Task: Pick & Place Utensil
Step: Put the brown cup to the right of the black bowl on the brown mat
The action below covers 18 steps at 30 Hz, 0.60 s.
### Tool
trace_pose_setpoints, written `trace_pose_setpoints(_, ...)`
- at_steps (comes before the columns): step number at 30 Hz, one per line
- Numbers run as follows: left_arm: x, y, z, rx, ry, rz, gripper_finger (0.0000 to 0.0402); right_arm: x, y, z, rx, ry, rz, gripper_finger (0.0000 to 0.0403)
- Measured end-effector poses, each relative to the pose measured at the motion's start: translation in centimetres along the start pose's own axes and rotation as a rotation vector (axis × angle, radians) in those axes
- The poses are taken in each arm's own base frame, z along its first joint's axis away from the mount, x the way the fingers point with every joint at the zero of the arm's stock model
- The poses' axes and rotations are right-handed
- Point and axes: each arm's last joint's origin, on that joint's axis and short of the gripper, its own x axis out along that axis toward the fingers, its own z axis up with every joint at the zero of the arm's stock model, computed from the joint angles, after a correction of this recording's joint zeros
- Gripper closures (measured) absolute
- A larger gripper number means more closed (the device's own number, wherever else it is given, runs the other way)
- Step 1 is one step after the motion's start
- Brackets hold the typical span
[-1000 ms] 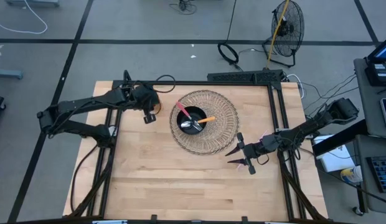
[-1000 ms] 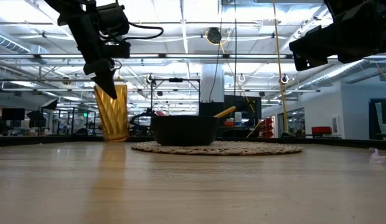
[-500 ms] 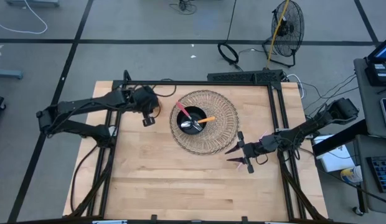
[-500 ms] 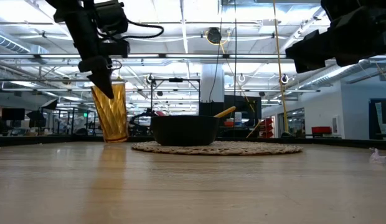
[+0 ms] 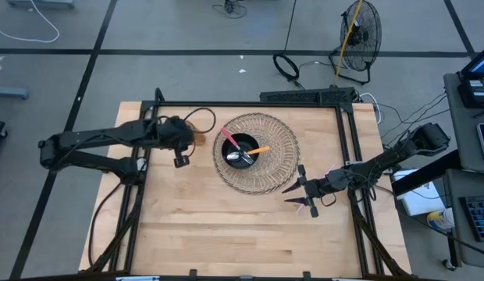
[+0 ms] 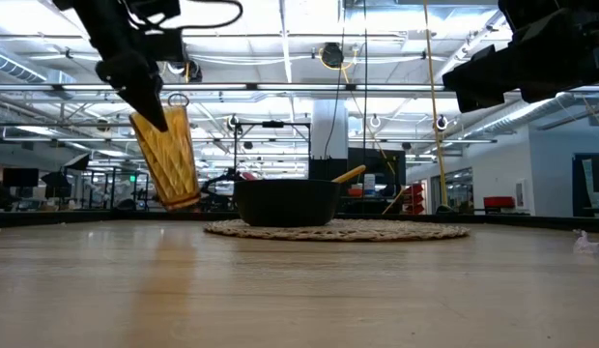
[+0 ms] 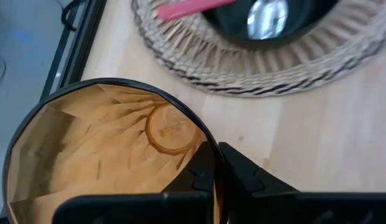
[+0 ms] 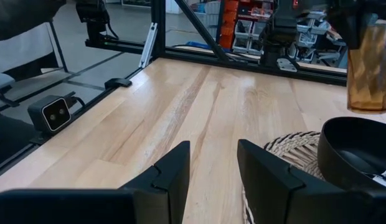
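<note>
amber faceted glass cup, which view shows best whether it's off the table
The low view: the amber faceted glass cup hangs tilted above the tabletop in the left gripper. The high view mostly hides it; the left wrist view shows its inside; the right wrist view shows it distant.

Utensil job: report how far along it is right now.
Nothing looks placed yet: the pink utensil and orange-handled spoon lie in the black bowl on the woven mat. In hand: the left gripper grips the amber cup by its rim, tilted and lifted off the table. Left: likely setting the cup down and moving utensils. The right gripper waits open beside the mat.
</note>
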Motion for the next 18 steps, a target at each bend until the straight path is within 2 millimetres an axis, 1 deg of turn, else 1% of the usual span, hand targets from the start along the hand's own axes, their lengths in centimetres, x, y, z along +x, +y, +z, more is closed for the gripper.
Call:
trace_pose_setpoints(6,-1.9,-1.6,-0.3,-0.006,-0.078,-0.053,0.0383,0.0,0.0,0.0,-0.014,-0.001,-0.002,0.0271)
trace_pose_setpoints(9,-2.6,-2.5,-0.3,0.008,-0.113,-0.086,0.0393,0.0,0.0,0.0,-0.018,-0.001,-0.003,0.0271)
trace_pose_setpoints(11,-2.9,-3.2,-0.3,0.018,-0.132,-0.11,0.0394,0.0,0.0,0.0,-0.024,-0.001,-0.003,0.0271)
trace_pose_setpoints(15,-3.2,-4.4,0.1,0.033,-0.182,-0.154,0.0382,0.0,0.0,0.0,-0.024,-0.001,-0.004,0.0271)
trace_pose_setpoints(18,-3.4,-5.3,0.5,0.058,-0.227,-0.187,0.0385,0.0,0.0,0.0,-0.024,-0.001,-0.003,0.0271)
